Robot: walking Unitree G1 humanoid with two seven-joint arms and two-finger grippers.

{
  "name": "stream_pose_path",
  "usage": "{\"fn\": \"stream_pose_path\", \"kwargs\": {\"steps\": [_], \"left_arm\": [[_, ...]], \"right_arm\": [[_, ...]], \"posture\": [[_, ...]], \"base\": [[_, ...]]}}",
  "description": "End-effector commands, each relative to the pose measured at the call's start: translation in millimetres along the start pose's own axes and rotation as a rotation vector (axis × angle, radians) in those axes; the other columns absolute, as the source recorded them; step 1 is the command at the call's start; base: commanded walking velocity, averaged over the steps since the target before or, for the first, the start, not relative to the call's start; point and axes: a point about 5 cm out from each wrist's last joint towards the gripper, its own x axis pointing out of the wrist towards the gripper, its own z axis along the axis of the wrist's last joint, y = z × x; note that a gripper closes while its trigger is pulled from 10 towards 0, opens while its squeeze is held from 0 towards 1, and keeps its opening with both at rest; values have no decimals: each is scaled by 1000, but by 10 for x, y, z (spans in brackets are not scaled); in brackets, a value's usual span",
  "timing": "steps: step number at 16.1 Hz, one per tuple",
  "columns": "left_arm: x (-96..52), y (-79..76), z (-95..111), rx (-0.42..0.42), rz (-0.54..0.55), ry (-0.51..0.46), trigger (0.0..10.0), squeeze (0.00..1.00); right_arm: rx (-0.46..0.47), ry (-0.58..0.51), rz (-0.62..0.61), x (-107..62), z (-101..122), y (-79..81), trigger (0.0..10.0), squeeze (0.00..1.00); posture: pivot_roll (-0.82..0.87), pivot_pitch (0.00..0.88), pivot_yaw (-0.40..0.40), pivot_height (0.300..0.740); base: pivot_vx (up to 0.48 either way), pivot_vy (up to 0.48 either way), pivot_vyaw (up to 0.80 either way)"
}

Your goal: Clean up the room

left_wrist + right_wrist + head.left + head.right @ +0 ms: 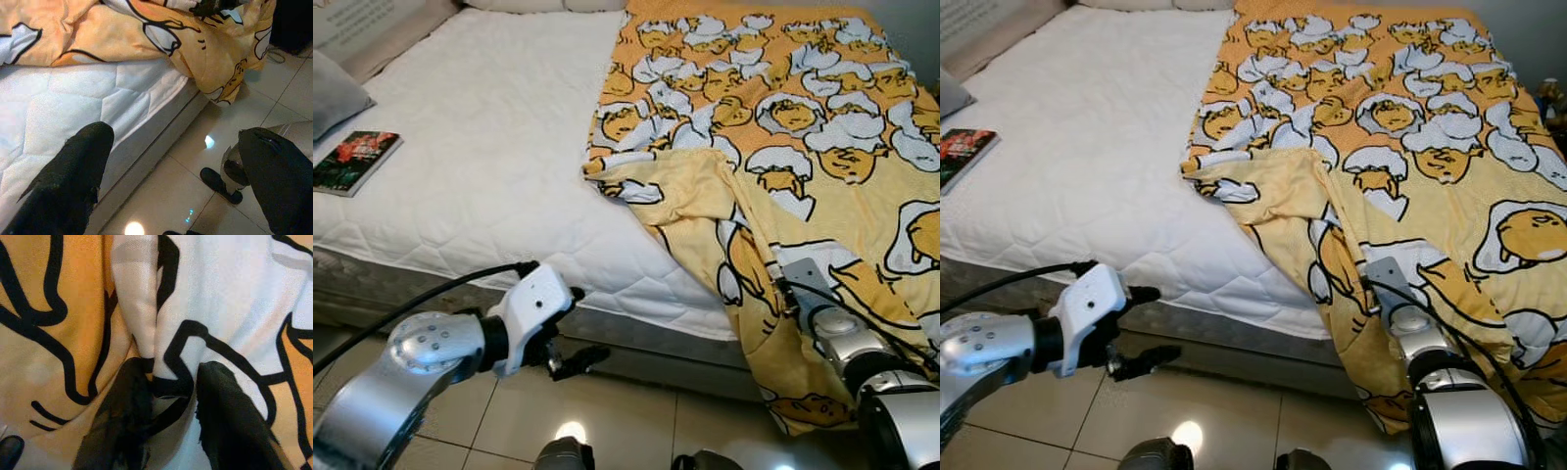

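- Nearest, the right gripper (168,396) is pinched on a fold of the yellow cartoon-print blanket (783,147), where it hangs over the bed's near edge.
- White mattress (480,166) lies bare on the robot's left; the blanket covers its right half.
- Left gripper (171,171) hangs spread wide above the tiled floor (607,411), beside the bed.
- Book (354,160) lies near the mattress's left edge.

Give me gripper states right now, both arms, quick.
Left gripper: open, holding nothing, over the floor beside the mattress.
Right gripper: closed on a fold of the yellow blanket at the bed's edge.
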Motion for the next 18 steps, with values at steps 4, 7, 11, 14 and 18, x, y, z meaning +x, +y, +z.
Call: {"fn": "stream_pose_path", "kwargs": {"steps": [4, 7, 11, 14, 18], "left_arm": [[37, 22, -7, 15, -1, 0, 10000, 0], [47, 28, -17, 15, 3, -3, 10000, 0], [75, 13, -44, 9, 10, -12, 10000, 0], [115, 15, -47, 9, 13, -23, 10000, 0], [175, -5, -25, 13, 2, -41, 10000, 0]], "right_arm": [[5, 18, 25, -11, -83, -23, 0, 0], [9, 8, 44, -13, -69, -38, 0, 0], [56, -91, 311, -59, -63, 49, 0, 0], [124, -151, 659, -189, -204, 238, 0, 0], [15, -136, 1205, -717, -658, 638, 0, 0]], "posture": [[60, 3, 19, 740], [58, 0, 12, 740], [30, 0, 2, 740], [9, 0, 2, 740], [-3, 0, 10, 740]], "base": [[0, 0, 0], [0, 0, 0], [0, 0, 0], [0, 0, 0], [0, 0, 0]]}}
